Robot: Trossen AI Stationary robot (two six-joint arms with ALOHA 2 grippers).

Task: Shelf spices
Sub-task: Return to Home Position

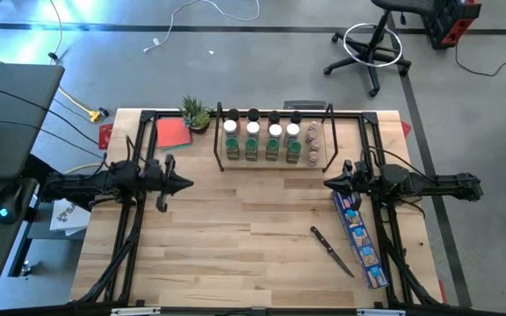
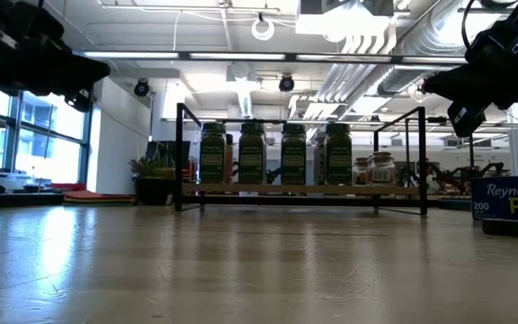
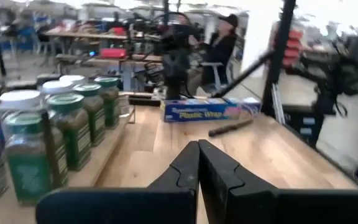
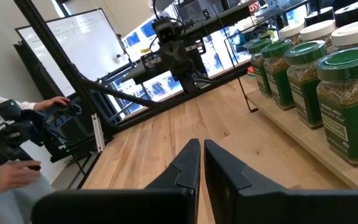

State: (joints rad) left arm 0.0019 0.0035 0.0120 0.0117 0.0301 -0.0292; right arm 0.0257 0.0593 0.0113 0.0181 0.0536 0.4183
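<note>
High view, tabletop: pale wood planks point(image 1: 235, 237) edged by a black frame, on a grey floor with a wheeled chair point(image 1: 372, 44) beyond
High view, shelf: the shelf point(image 1: 275, 164) stands at the middle of the far edge, the spices point(image 1: 252, 140) in rows on its flat board
High view, grippers: left gripper point(image 1: 186, 184) over the left side, right gripper point(image 1: 328, 183) over the right, well apart and clear of the shelf
High view, loose things: a knife point(image 1: 332, 251) and a long blue box point(image 1: 360, 237) at the near right; a small plant point(image 1: 196, 112) and a red flat piece point(image 1: 173, 132) left of the shelf
Low view, shelf: four green-filled jars upright in a row, smaller jars to their right
Low view, room: ceiling lights, ducts, large windows at the left
Left wrist view: left gripper clenched, holding nothing, above bare wood; a seated person point(image 3: 222, 43) far behind among desks
Right wrist view: right gripper pressed closed, empty; green-capped jars beside it; a whiteboard point(image 4: 98, 43) and a person's hand point(image 4: 17, 171) in a white sleeve past the tabletop
</note>
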